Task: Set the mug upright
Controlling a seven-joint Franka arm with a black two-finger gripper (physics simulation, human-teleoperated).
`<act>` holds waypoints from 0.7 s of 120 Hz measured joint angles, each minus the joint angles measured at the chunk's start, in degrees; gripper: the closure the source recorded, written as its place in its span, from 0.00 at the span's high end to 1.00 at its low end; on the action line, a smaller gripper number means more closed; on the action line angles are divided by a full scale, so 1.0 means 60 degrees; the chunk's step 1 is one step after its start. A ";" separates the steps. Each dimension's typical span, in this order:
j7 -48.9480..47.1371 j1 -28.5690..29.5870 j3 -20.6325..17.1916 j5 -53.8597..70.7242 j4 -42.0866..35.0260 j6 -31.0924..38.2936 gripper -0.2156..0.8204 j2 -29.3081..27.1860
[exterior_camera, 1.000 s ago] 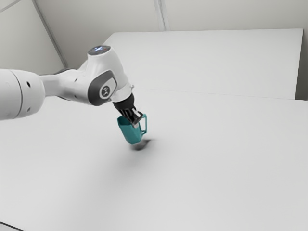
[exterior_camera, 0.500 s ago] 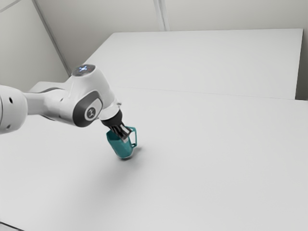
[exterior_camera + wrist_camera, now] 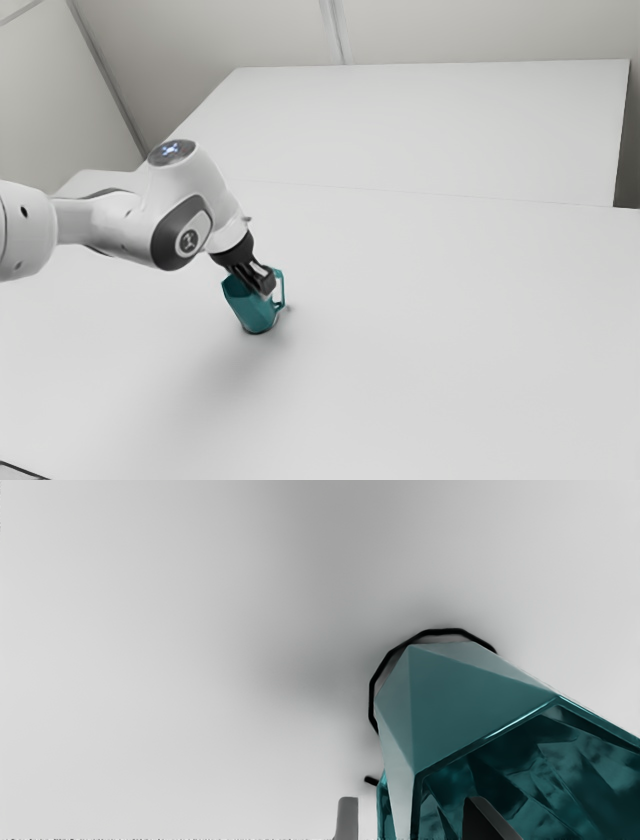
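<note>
Right now, my gripper (image 3: 268,289) stands partway open, its fingertips spread astride the wall of the teal mug (image 3: 254,314); in the wrist view one finger (image 3: 347,820) is outside the wall, the other (image 3: 486,825) over the open mouth, and I see gaps between both and the wall, so I have no clamp on it. The mug sits base down on the white table (image 3: 450,350), mouth facing up, its handle (image 3: 283,290) toward the exterior view's right; whether it leans slightly, I can't tell. My arm (image 3: 208,185) slants down to it from the exterior view's left; pale walls (image 3: 220,40) rise beyond the table.
</note>
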 joint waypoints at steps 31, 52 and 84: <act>0.0000 -0.0061 -0.0005 0.0077 0.0029 -0.0578 0.66 -0.0955; 0.0000 -0.0159 0.0041 0.0052 0.0578 -0.1162 0.74 -0.1103; 0.0000 -0.0105 0.0087 0.0273 0.4197 -0.3598 0.78 0.0093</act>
